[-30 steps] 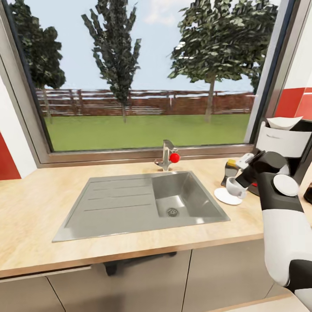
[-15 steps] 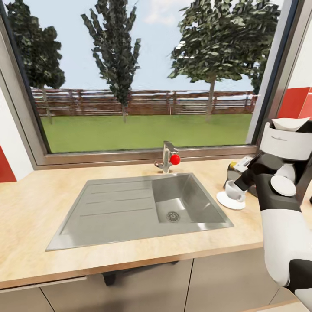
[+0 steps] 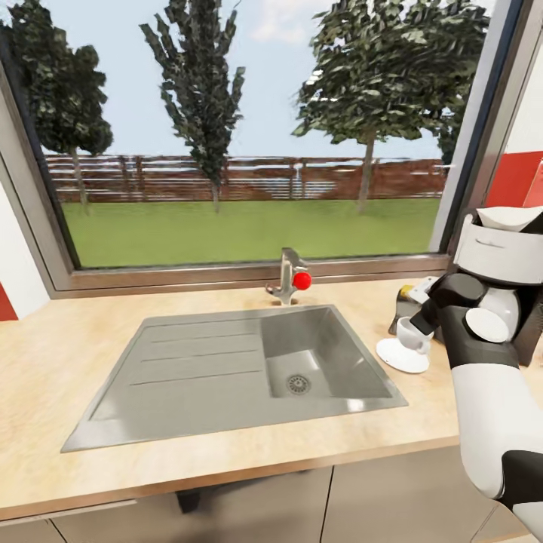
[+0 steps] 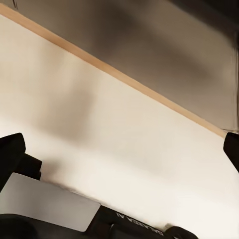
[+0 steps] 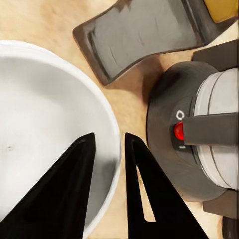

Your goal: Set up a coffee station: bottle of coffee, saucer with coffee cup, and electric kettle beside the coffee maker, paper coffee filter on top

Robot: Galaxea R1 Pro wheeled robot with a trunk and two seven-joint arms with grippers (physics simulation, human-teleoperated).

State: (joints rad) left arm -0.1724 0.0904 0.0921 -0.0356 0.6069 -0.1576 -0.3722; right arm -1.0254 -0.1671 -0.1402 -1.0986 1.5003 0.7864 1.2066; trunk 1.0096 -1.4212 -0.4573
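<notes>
coffee cup [image 3: 408,334] on saucer [image 3: 402,354] | right claw [image 5: 106,149] seemingly pinching rim, arm reaching forward

The kitchen countertop [image 3: 226,460] is a long light-wood worktop running below the window, over glossy grey cabinet fronts. A steel sink [image 3: 226,373] with a ribbed drainboard is set into it, and a tap [image 3: 286,277] with a red knob stands at the sink's back edge. Toward the right end, the saucer [image 3: 401,354] lies flat on the wood, and just behind it stand the bottle of coffee [image 3: 402,309] and the coffee maker [image 3: 499,260].
</notes>
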